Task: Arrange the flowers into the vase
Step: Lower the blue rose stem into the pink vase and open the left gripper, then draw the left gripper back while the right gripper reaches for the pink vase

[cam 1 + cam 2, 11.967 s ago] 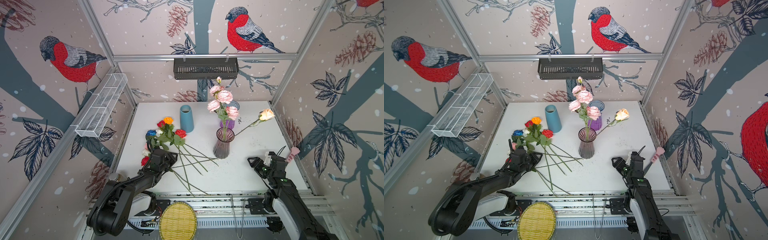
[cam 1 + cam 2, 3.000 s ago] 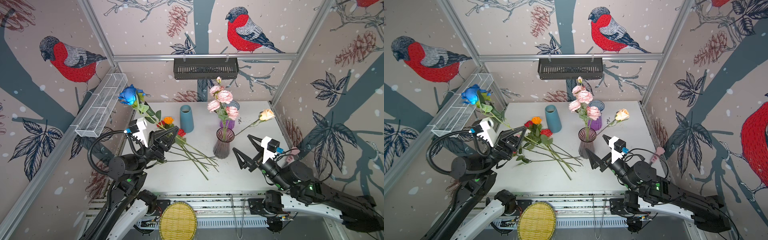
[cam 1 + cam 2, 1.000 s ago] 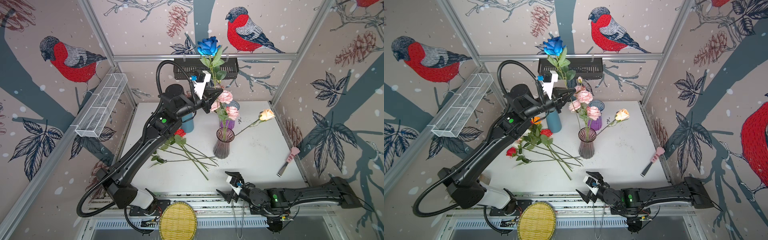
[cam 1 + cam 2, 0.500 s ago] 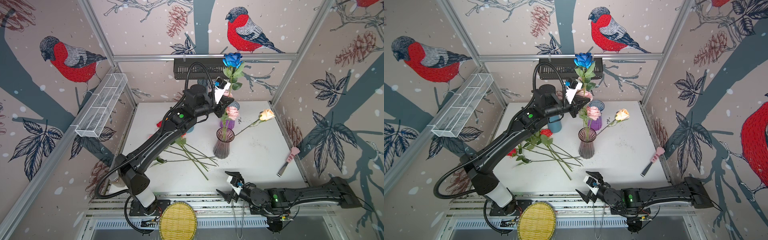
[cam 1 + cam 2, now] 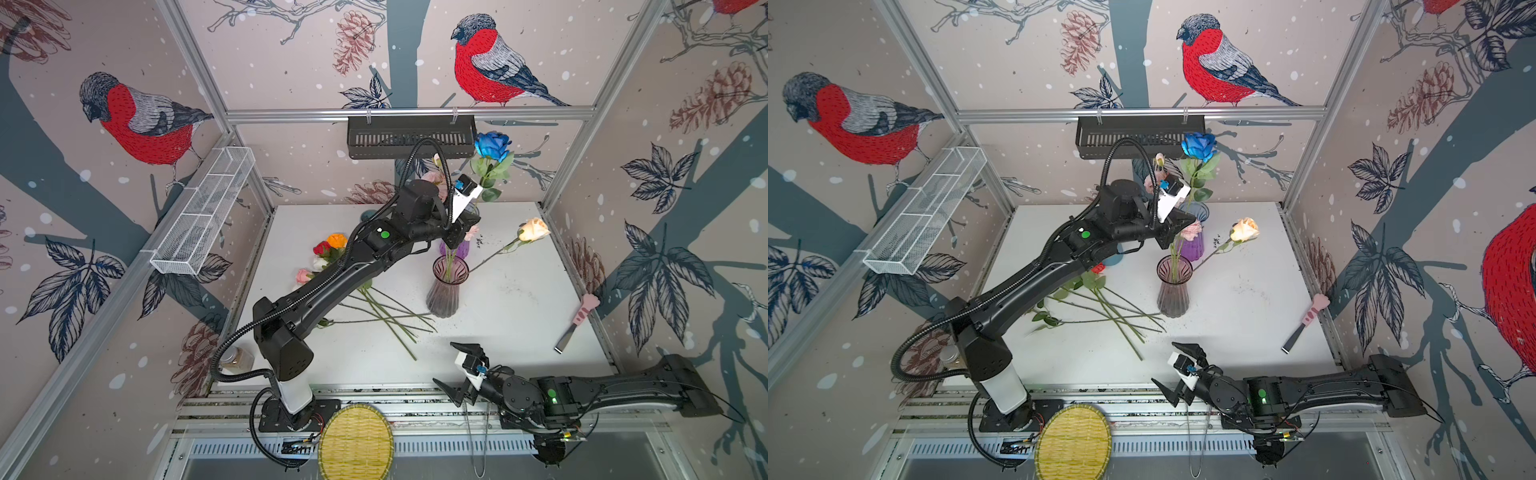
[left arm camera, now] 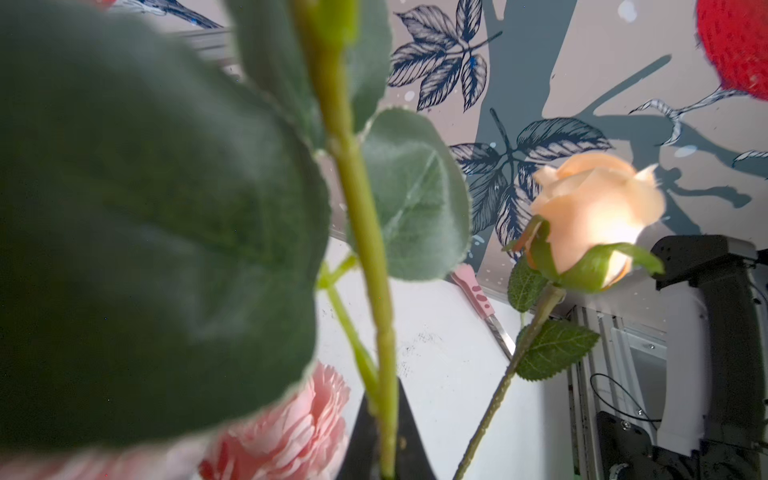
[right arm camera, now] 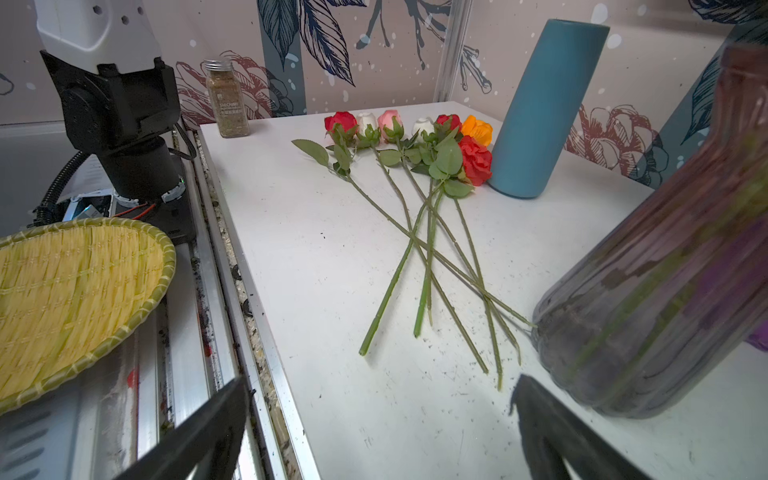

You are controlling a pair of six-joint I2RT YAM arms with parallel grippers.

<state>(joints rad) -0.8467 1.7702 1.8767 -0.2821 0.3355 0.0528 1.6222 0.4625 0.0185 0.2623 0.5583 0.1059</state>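
Observation:
The blue rose (image 5: 491, 143) (image 5: 1200, 145) stands upright, high over the ribbed smoky glass vase (image 5: 446, 286) (image 5: 1173, 291). My left gripper (image 5: 460, 233) (image 5: 1177, 232) (image 6: 384, 451) is shut on its green stem well above the vase mouth. I cannot tell whether the stem's end is inside. A peach rose (image 5: 533, 228) (image 6: 594, 216) leans out of the vase, and a pink carnation (image 6: 286, 432) stands in it. Several loose flowers (image 5: 332, 245) (image 7: 415, 141) lie left of the vase. My right gripper (image 5: 451, 365) (image 5: 1169, 365) (image 7: 382, 386) hangs open and empty at the table's front edge.
A blue cylinder (image 7: 540, 108) and a small purple vase (image 5: 1194, 245) stand behind the glass vase. A spice jar (image 7: 226, 99) sits at the front left corner. A pink-handled tool (image 5: 577, 320) lies by the right wall. A woven tray (image 5: 355, 440) rests below the table.
My left arm has carried the blue rose to the right and higher, from among the loose flowers to above the vase. The right arm has moved and opened wider.

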